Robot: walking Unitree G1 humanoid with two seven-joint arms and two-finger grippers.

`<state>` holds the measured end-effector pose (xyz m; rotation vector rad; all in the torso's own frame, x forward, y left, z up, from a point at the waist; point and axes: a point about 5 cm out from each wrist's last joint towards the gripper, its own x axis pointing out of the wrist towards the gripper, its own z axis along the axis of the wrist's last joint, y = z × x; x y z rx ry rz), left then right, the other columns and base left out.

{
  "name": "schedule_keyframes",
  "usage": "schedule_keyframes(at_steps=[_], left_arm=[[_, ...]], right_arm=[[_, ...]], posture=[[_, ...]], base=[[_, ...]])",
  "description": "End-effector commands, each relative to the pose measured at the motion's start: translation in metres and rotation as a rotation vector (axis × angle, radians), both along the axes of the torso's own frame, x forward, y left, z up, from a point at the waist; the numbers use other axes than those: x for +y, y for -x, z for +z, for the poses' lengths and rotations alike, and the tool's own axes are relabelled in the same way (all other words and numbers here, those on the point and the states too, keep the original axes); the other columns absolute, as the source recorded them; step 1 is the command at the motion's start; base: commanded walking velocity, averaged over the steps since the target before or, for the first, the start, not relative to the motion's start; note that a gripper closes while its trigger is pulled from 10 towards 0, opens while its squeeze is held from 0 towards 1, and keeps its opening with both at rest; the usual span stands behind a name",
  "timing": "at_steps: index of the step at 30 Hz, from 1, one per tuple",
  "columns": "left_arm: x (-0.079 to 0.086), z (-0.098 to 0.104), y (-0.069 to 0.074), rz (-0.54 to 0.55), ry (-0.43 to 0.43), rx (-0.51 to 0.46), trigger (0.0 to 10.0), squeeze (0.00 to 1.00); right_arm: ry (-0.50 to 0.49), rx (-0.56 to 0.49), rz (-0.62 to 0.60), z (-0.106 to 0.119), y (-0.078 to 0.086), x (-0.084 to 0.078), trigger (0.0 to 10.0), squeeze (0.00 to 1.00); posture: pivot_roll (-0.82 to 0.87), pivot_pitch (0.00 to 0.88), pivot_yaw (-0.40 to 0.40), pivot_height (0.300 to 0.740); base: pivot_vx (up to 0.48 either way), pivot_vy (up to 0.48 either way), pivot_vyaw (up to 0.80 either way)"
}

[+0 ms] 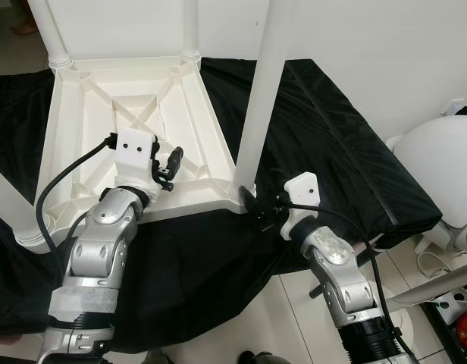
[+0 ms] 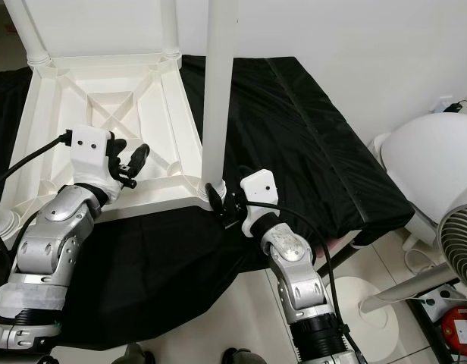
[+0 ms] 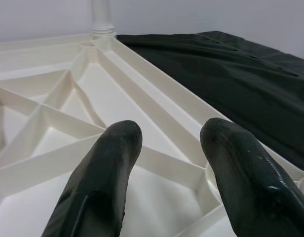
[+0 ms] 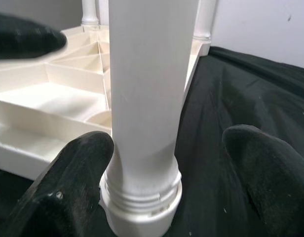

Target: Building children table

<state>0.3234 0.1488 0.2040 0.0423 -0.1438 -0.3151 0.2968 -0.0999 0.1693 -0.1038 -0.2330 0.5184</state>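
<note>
Silver jointed arms, white wrist housings with two dark screw holes, black cables, black-fingered left pincer (image 1: 171, 161).

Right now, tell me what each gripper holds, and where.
Nothing is clamped. The right gripper stands open around the base of the white table leg; the left gripper hangs open over the upturned tabletop.

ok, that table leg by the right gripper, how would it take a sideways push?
Leg looks like stiff, smooth plastic: probably slippery between the right gripper fingers. It is tall on a narrow base, so a high push may lever it. The upturned tabletop looks hollow, probably light, and may slide on the cloth.
</note>
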Motion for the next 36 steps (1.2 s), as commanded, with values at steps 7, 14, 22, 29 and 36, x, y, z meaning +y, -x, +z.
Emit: schedule_keyframes(at_steps=[7, 14, 22, 29, 36], left_arm=[[0.012, 0.005, -0.012, 0.126, 0.049, -0.022, 10.0, 0.0], [0.014, 0.012, -0.013, 0.145, 0.054, -0.03, 10.0, 0.0], [-0.017, 0.008, 0.001, -0.008, -0.002, -0.041, 10.0, 0.0], [-0.033, 0.007, 0.003, -0.054, 0.024, -0.048, 10.0, 0.0], [-0.036, 0.011, 0.005, -0.09, 0.027, -0.055, 10.0, 0.0]], right_arm=[[-0.047, -0.014, -0.021, 0.004, -0.003, 0.007, 10.0, 0.0], [-0.068, -0.028, -0.031, 0.008, -0.007, 0.01, 10.0, 0.0], [-0.101, -0.088, -0.072, 0.028, -0.026, 0.025, 10.0, 0.0], [-0.114, -0.128, -0.114, 0.041, -0.035, 0.027, 4.6, 0.0], [-0.144, -0.123, -0.113, 0.043, -0.038, 0.03, 10.0, 0.0]], posture=[[0.02, 0.123, -0.062, 0.74], [0.02, 0.122, -0.06, 0.74], [0.07, 0.102, -0.058, 0.74], [0.08, 0.083, -0.064, 0.74], [0.08, 0.075, -0.061, 0.74]], base=[[0.0, 0.0, 0.0], [0.0, 0.0, 0.0], [0.0, 0.0, 0.0], [0.0, 0.0, 0.0], [0.0, 0.0, 0.0]])
